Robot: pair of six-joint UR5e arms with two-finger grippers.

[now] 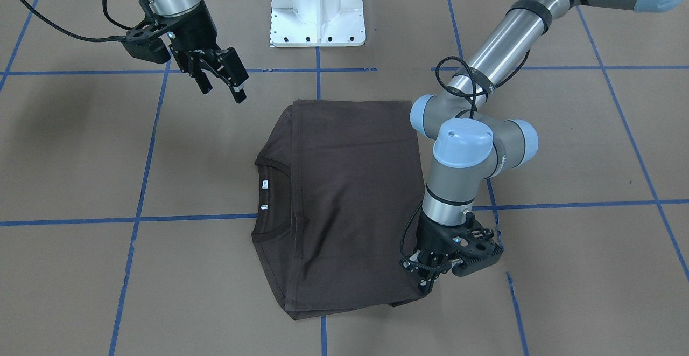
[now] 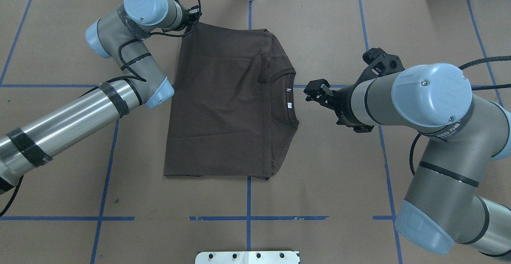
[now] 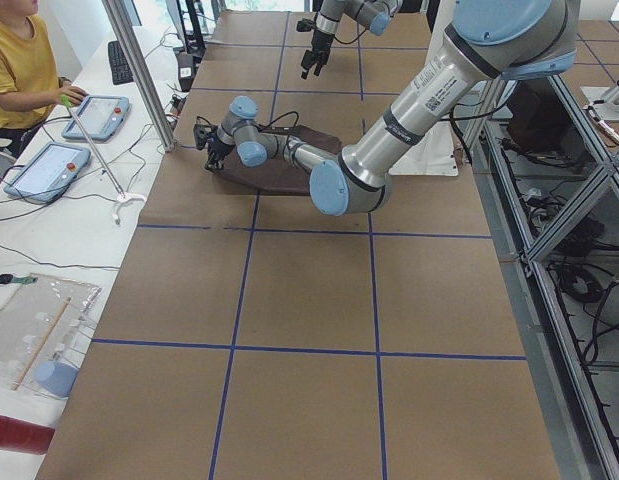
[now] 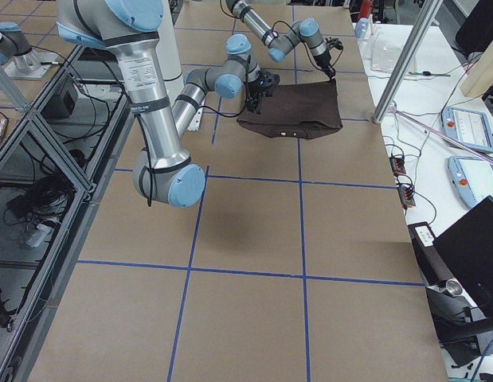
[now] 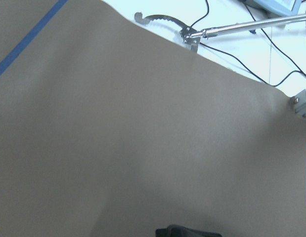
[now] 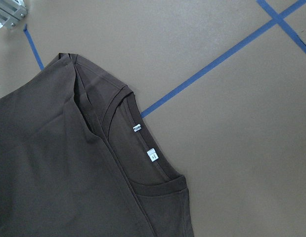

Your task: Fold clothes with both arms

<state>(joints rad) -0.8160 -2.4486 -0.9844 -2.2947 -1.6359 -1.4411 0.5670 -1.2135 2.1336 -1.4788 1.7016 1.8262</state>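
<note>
1. Since the T-shirt [image 1: 344, 194] already lies flat as a neat dark block in the middle of the bench [image 1: 565, 302], we think most of the folding is done.
2. We see its sides tucked in and a big flap laid over the body. Only the collar [image 1: 272, 200] and the white tags [image 1: 264, 184] peek out along one edge.
3. We see the right fingers [image 1: 237, 78] hanging in the air off that collar edge, not touching the shirt. They are spread wide apart and hold nothing.
4. We see the left fingers [image 1: 426, 283] pointing down at a corner of the shirt, on the edge away from the collar. They look close together, but we cannot tell if they pinch the cloth or just sit beside it.
5. We think little is left. The shirt may need one more fold to make it smaller. The left fingers must let go if they do have the corner. Then both arms can pull away.
</note>
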